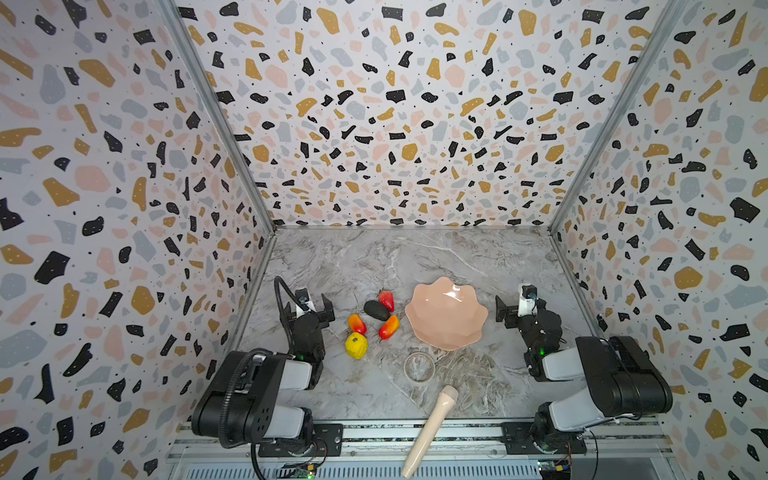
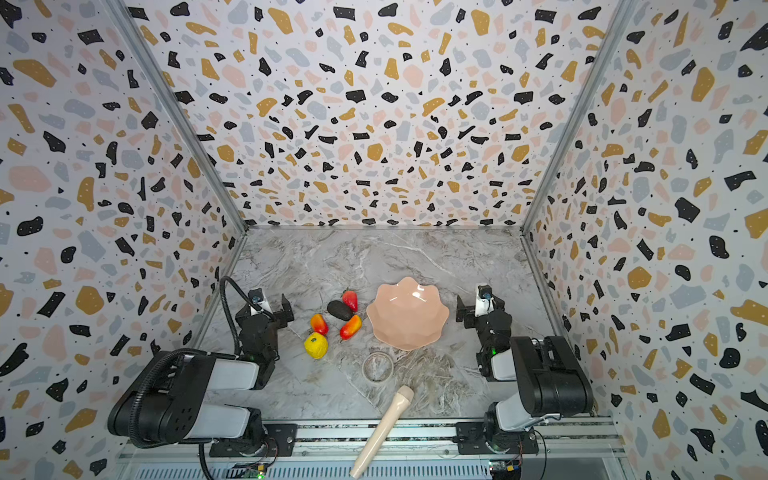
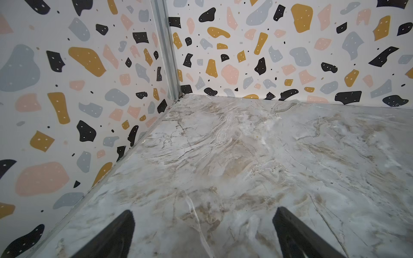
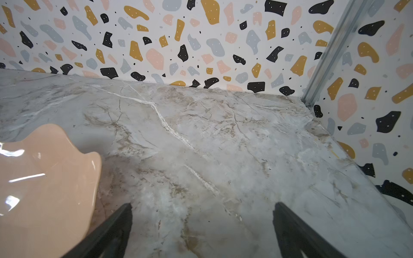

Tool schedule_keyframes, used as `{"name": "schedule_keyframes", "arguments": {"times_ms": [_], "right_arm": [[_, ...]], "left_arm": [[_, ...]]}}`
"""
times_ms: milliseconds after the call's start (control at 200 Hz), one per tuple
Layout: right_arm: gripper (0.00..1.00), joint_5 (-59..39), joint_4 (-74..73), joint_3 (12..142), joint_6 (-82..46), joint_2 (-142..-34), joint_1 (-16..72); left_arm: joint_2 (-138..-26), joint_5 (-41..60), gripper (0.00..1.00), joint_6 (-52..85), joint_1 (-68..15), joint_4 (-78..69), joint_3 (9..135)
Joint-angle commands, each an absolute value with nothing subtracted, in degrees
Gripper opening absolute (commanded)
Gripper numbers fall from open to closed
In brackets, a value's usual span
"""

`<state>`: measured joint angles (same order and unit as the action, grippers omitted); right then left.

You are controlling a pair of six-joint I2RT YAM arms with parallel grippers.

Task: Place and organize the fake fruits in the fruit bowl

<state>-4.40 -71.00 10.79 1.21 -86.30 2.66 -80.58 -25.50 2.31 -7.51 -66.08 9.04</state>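
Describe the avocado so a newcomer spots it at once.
Find the wide peach-pink fruit bowl with the wavy rim on the marble table. Left of it in both top views lie five small fruits; the avocado sits beside the red strawberry. It alone is blackish; its neighbours are red, orange or yellow.

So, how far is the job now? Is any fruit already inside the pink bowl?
Done: nothing yet; the fruit bowl is empty. In hand: nothing; the left gripper and right gripper are both open over bare table. Left: all five fruits, the lemon, two mangoes, strawberry and avocado, lie on the table left of the bowl in both top views, to be moved in and arranged.
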Motion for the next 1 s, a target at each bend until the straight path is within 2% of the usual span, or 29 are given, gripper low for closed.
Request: {"name": "schedule_keyframes", "arguments": {"times_ms": [0, 996], "right_arm": [[0.99, -3.78, -71.03, 12.3, 1.6, -85.56, 2.9], [0.99, -4.42, -70.67, 12.57, 1.32, -85.79, 2.46]], "left_arm": [[-79.89, -25.31, 1.0, 1.87, -7.21, -69.06, 9.23], [-80.18, -25.08, 1.0, 1.83, -7.21, -68.78, 9.51]]}}
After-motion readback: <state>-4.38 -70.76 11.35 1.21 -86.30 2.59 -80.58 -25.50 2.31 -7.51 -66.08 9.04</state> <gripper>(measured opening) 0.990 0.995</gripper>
